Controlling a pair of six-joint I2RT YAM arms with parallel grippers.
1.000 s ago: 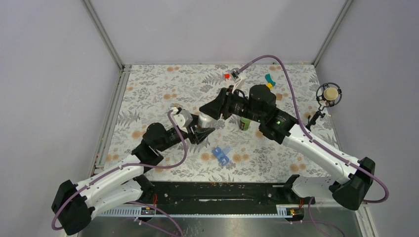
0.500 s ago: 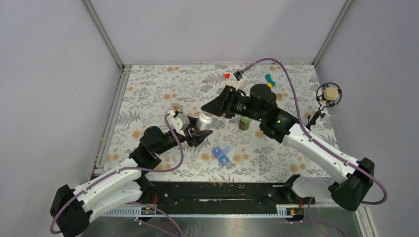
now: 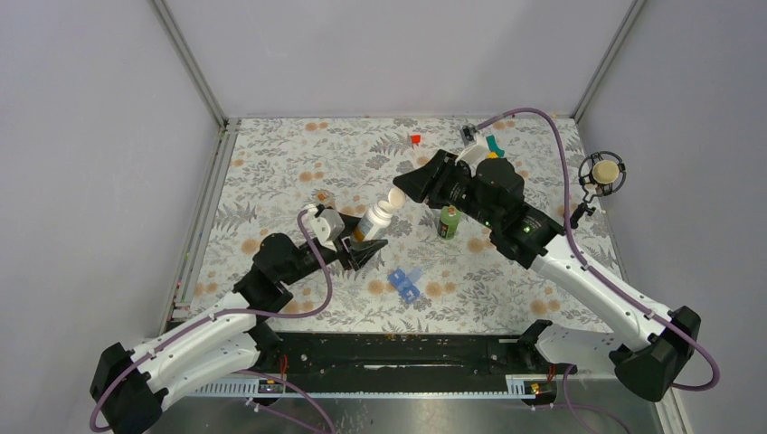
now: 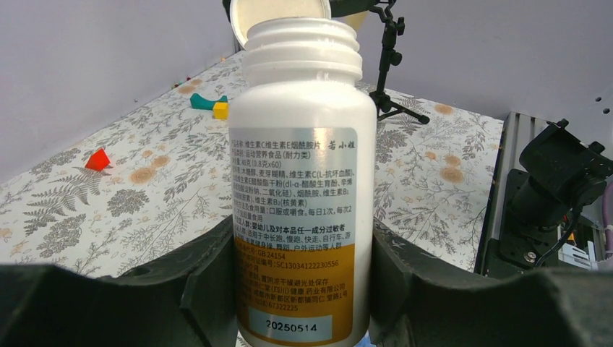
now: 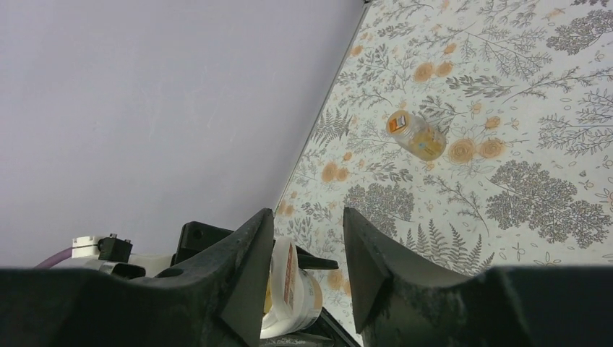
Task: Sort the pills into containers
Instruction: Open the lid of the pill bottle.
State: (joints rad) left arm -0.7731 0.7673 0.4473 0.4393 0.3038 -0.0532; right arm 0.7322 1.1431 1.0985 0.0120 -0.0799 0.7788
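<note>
My left gripper (image 3: 366,246) (image 4: 303,242) is shut on a white pill bottle (image 3: 377,217) (image 4: 302,166) with a grey and orange label, gripping its lower body. The bottle leans with its ribbed white top toward my right gripper (image 3: 404,185) (image 5: 307,217). That gripper is open and empty, just beyond the bottle's top and apart from it. The translucent blue pill box (image 3: 406,283) lies on the table just right of my left gripper. A green bottle (image 3: 447,221) stands upright under the right arm. No loose pills show.
A small amber bottle (image 3: 324,196) (image 5: 416,135) stands upright at the left. A red block (image 3: 415,139) (image 4: 97,159) and a teal and yellow block (image 3: 492,145) (image 4: 209,103) sit at the back. A microphone on a stand (image 3: 602,172) is at the right edge.
My right gripper was around the bottle's top and has drawn back to the right, off it. My left gripper has pulled slightly nearer with the bottle, which now leans, top exposed.
</note>
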